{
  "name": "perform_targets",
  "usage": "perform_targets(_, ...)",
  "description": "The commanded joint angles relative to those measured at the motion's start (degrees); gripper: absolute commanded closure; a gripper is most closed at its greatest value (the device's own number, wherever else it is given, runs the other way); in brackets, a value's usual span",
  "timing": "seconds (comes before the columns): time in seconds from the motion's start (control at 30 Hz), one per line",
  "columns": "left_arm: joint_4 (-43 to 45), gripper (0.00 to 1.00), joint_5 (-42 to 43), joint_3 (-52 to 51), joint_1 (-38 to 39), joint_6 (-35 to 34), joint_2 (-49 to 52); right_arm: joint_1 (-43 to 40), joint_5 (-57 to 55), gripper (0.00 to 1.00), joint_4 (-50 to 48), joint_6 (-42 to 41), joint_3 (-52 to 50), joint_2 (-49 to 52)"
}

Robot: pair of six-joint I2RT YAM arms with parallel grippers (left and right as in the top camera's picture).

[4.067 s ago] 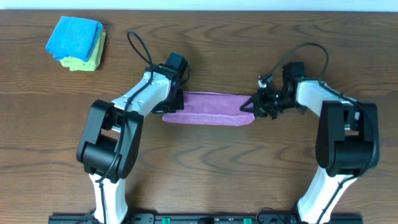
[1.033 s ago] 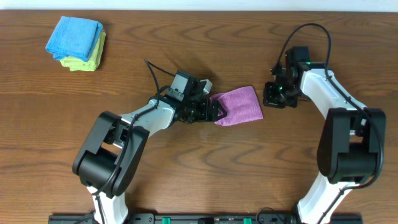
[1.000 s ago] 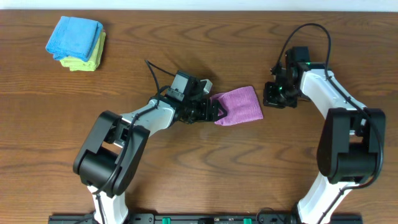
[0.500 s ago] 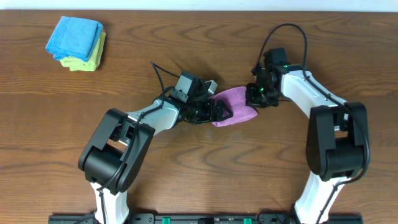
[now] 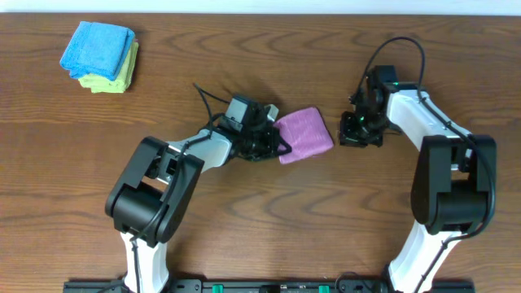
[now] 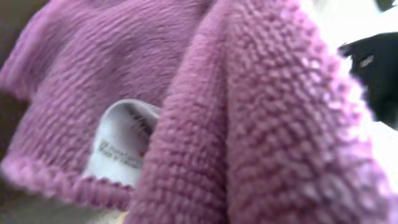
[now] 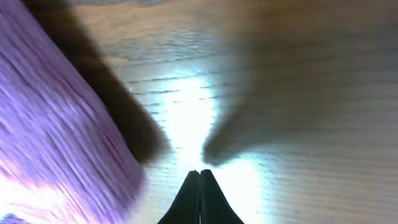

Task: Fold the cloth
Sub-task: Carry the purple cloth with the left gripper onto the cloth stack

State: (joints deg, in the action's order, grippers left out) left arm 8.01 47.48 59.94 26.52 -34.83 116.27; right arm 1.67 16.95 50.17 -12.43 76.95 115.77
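while left gripper (image 5: pixel 273 145) sits clamped on one edge of cloth (image 5: pixel 306 135), folded small mid-table (image 5: pixel 260 220), right gripper (image 7: pixel 200 185) is pinched shut, empty, near opposite edge. we judge risk: grip catches only some layers, so lifting or dragging undoes fold.

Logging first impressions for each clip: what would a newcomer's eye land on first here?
The lilac cloth lies folded small at mid-table, and the left gripper has its fingers closed on its left edge; its white tag shows in the left wrist view. The right gripper, fingers shut, hangs just right of the cloth, apart from it. A blue cloth sits stacked on a yellow-green cloth at the table's far left corner.
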Motion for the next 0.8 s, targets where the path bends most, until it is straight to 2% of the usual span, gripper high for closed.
perform_targets(0.0,1.05,0.94,3.67,3.67,-2.56,-2.95,-1.27,-0.92,0.44,0.99,1.22,1.84,2.84,-1.4)
perform_targets(0.17,0.98,0.95,3.19,12.24,-8.26,-2.56,-7.72,-0.98,0.39,0.98,2.6,3.3,4.07,-5.09)
perform_targets(0.27,0.76,0.94,3.21,18.36,-14.43,-2.51,-11.72,-0.98,0.39,0.98,2.58,3.3,4.07,-7.63)
perform_targets(0.37,-0.96,0.94,3.93,23.34,-22.97,-2.54,-14.84,-0.94,0.42,0.98,2.6,3.3,4.07,-9.44)
perform_targets(0.57,-3.06,0.94,5.09,24.11,-38.51,-2.4,-17.4,-0.94,0.44,0.98,3.13,3.28,4.07,-10.03)
perform_targets(0.67,-6.29,0.94,5.07,24.11,-45.88,1.88,-17.31,-0.83,0.48,0.98,3.72,3.26,4.07,-10.03)
perform_targets(0.77,-9.22,0.94,4.55,24.11,-49.9,7.65,-17.16,-0.83,0.46,0.98,4.48,3.21,4.07,-10.03)
